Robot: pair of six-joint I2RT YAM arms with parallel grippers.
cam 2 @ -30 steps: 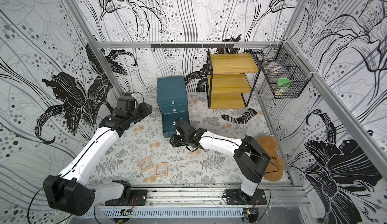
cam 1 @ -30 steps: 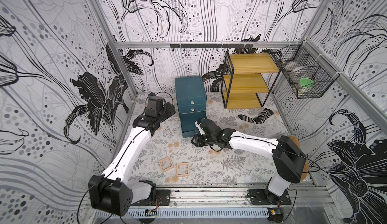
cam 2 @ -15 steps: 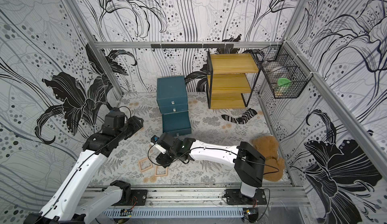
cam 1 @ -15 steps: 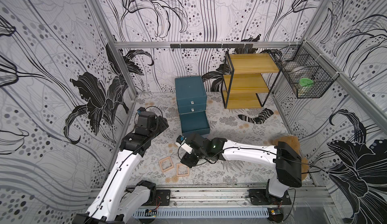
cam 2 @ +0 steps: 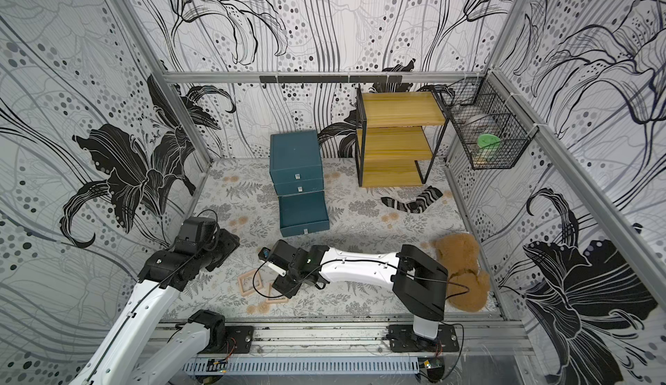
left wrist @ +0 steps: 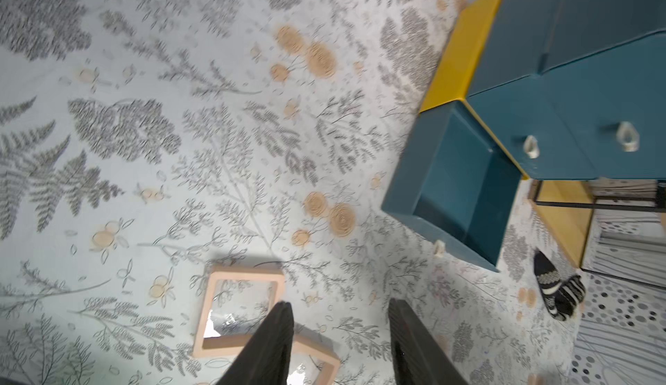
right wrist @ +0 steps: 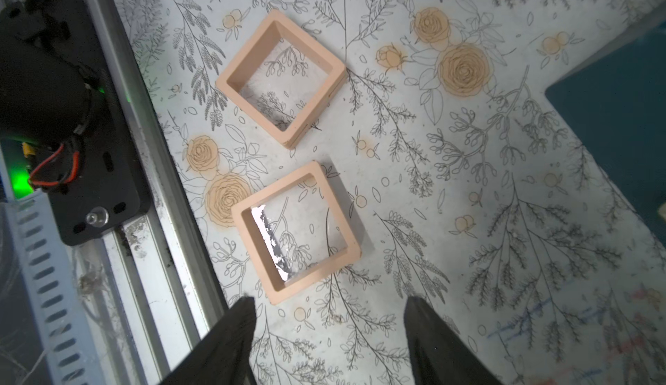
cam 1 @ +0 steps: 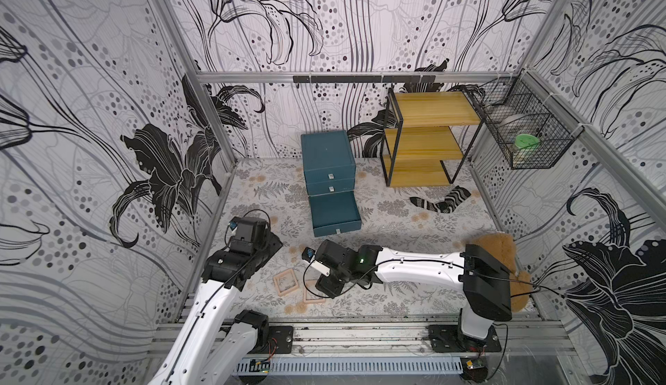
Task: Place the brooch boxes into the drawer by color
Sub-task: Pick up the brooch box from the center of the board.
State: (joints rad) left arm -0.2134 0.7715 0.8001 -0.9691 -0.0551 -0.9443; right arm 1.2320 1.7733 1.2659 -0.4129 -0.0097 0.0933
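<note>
Step in hand, as I read it: reach for a pinkish-tan box, pick not yet made. Only two brooch boxes show, both pale pinkish-tan, lying flat on the floral table near the front rail, just beside each other, seemingly not touching: the far box point(right wrist: 281, 77) and the near box point(right wrist: 295, 232). No yellow or grey ones are visible anywhere. The right gripper point(right wrist: 329, 300) has its jaws spread wide with nothing in them. The near box sits just ahead of its fingertips, one corner close to one finger, not between the jaws, and contact is not evident. In both top views the right wrist overlaps the near box point(cam 1: 312, 295), so the gripper appears to hang over it; its height above the table I cannot tell. The left gripper point(left wrist: 339, 302) is parted too and empty. In its wrist view one box edge is hidden behind a finger, but nothing is gripped. The drawer point(cam 1: 328, 156) stands further back, well apart from both boxes, top two drawers closed and the bottom drawer point(cam 1: 334, 210) pulled out. What shows of the bottom drawer's inside point(left wrist: 457, 185) is bare teal. Next move likely calls for the right gripper to shift forward and lower so the jaws straddle two opposite sides of the near box, turn to square with its edges since it sits diamond-wise to the fingers, close on the rim, then carry it back to the open drawer.
</note>
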